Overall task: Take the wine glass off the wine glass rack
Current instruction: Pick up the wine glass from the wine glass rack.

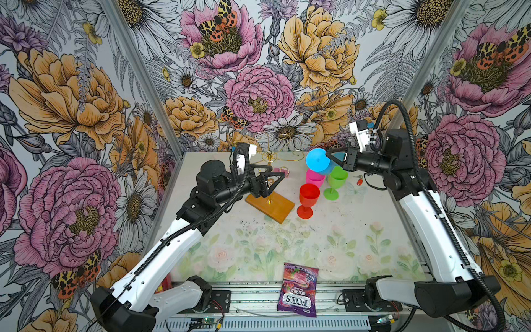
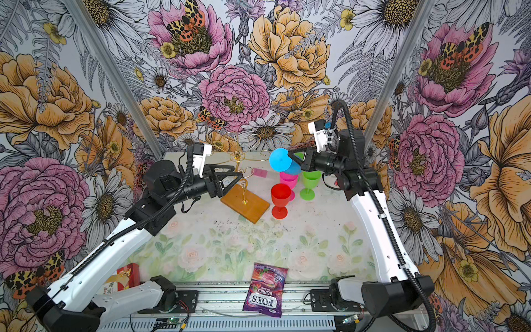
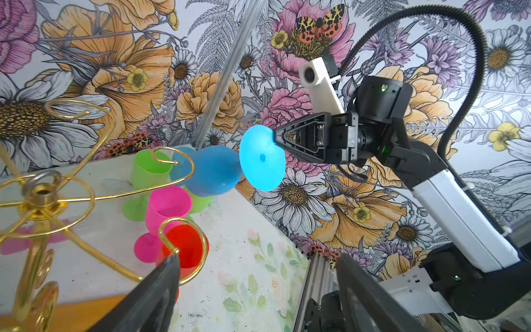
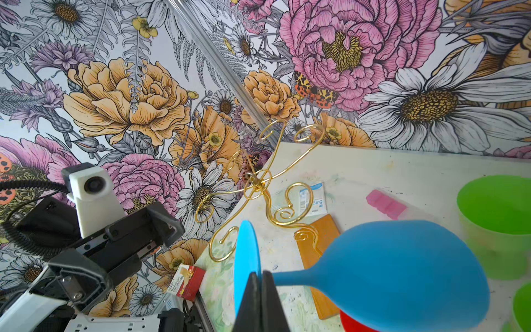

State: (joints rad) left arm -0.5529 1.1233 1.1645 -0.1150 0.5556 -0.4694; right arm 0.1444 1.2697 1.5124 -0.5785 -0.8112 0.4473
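Wine glass (image 1: 317,162), the blue one, lies tipped on its side in the air, right of centre in both top views, its round foot facing the camera. We see the right gripper (image 1: 329,153) clenched on the rim of that foot; in the right wrist view its fingers (image 4: 253,290) pinch the thin disc with the bowl (image 4: 402,273) swelling to the right. The glass sits just right of the wine glass rack (image 1: 269,156), beside the tip of its nearest wire arm. We cannot tell whether the two touch.

The rack stands upright on its wooden base (image 1: 275,208), at centre frame. The left gripper (image 1: 277,172) hovers by the rack's stem with its jaws spread wide, gripping nothing.

Below the blue glass, a red glass (image 1: 309,198), a pink glass (image 1: 314,178) and a green glass (image 1: 336,179) stand upright on the table (image 1: 287,244).
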